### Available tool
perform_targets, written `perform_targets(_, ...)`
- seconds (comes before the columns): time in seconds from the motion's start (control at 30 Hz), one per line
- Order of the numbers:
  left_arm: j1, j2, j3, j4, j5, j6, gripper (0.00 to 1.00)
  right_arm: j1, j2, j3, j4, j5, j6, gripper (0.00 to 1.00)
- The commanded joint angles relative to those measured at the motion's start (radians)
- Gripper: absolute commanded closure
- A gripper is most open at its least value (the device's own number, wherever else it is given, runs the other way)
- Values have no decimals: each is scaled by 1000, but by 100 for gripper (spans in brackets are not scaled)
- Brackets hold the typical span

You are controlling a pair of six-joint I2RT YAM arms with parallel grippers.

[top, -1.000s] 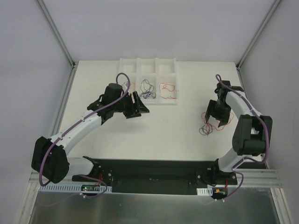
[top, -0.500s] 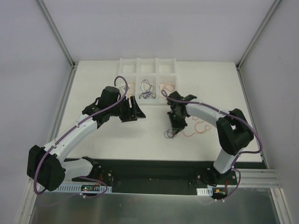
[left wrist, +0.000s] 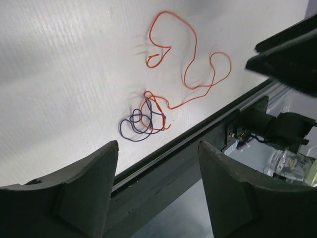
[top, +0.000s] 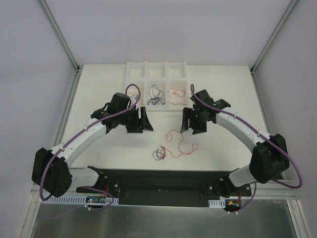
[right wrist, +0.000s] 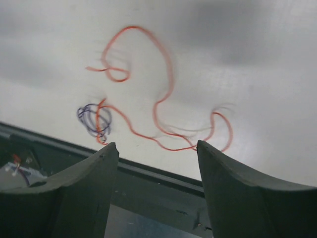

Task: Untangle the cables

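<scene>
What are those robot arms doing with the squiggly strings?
They are trying to untangle the cables, a little knot of red-orange and dark blue-purple wire lying on the table. Right now nothing holds it. The left gripper and the right gripper are both open and empty, one to its left and one to its right, with their cameras looking down at it. Behind them, a white tray holds a few separate wires.

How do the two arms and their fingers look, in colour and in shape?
Both the left arm and the right arm have white links with black joints; a mauve hose runs along each. The fingers are black, broad and tapered.
</scene>
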Motion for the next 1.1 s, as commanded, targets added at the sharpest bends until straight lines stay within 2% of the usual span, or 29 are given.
perform_targets(0.0, -32, 154, 32, -35, 122, 65, 33, -99, -11, -73, -170, 141, 59, 32)
perform_targets(0.03, -63, 192, 57, -50, 121, 97, 28, -105, -17, -100, -177, 138, 60, 32)
perform_targets(0.1, -129, 277, 125, -98, 75, 159, 24, -109, -34, -154, -162, 106, 68, 32)
perform_targets(0.23, -233, 424, 239, -156, 6, 245, 24, -110, -43, -242, -88, 31, 90, 32)
perform_targets(0.33, -287, 513, 307, -184, -33, 289, 25, -109, -2, -253, -54, 43, 80, 35)
perform_targets(0.4, -308, 570, 356, -199, -47, 315, 25, -109, 30, -260, -10, 19, 73, 41)
perform_targets(0.53, -325, 659, 419, -260, -114, 362, 28, -109, 74, -276, 68, -47, 90, 65)
perform_targets(0.67, -328, 690, 397, -268, -148, 382, 31, -108, 72, -276, 108, -8, 87, 68)
perform_targets(0.73, -330, 700, 384, -267, -142, 382, 35, -109, 81, -260, 110, 6, 77, 79)
perform_targets(0.83, -338, 714, 358, -267, -143, 394, 38, -106, 51, -231, 85, 34, 77, 100)
perform_targets(1.07, -325, 708, 269, -267, -296, 391, 50, -108, -266, -64, -52, 132, 93, 100)
